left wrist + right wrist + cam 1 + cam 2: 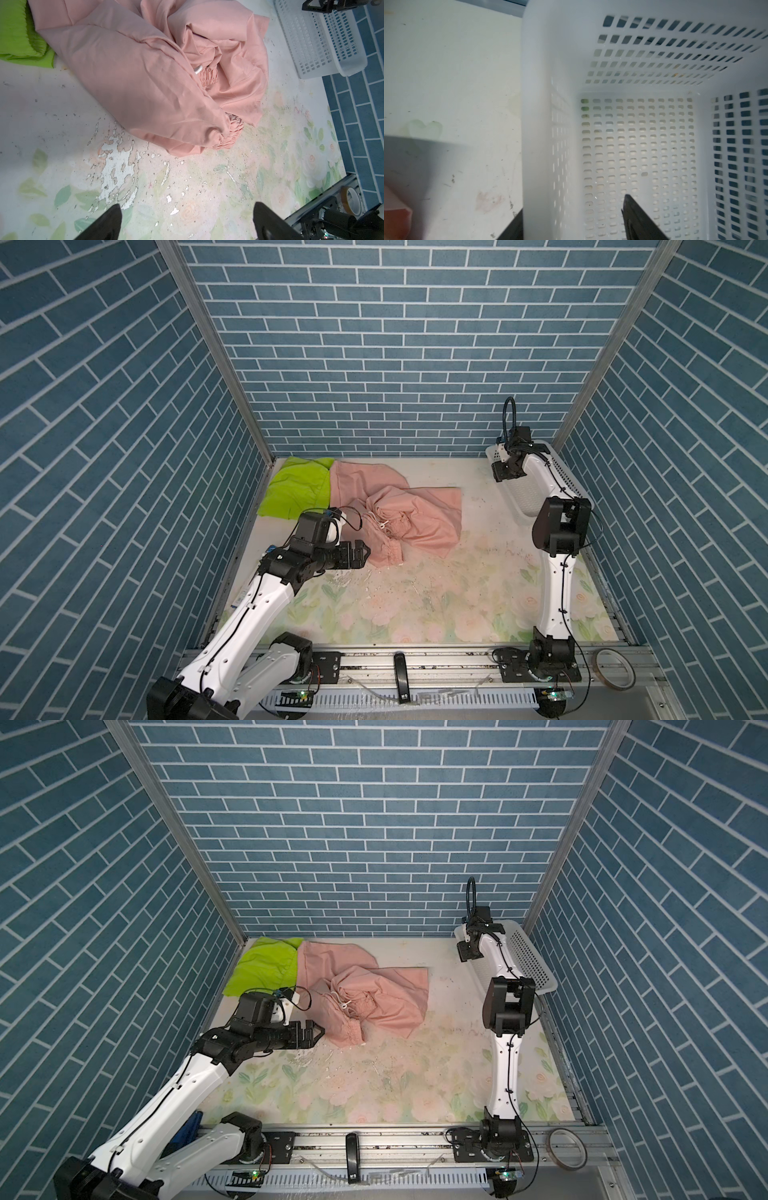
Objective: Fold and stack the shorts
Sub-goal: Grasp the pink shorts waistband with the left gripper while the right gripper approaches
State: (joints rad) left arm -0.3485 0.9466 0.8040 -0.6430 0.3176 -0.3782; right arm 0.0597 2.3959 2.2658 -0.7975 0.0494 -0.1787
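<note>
Quickly: we see the pink shorts (415,514) crumpled and unfolded on the table (436,605), left of centre, one edge lapping over the green shorts (293,489) in the far left corner. Left gripper (365,552) gapes wide, just beside the pink waistband. Right gripper (503,472) stands partly spread astride the white basket (534,963) wall at far right, its inner finger clear of the wall.

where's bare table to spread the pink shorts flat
Widest bare patch: floral table between pink shorts, left pincer, right arm and front rail. Smaller strip between pink shorts and white basket. Crowded: back-left corner, pink shorts overlapping green shorts.
</note>
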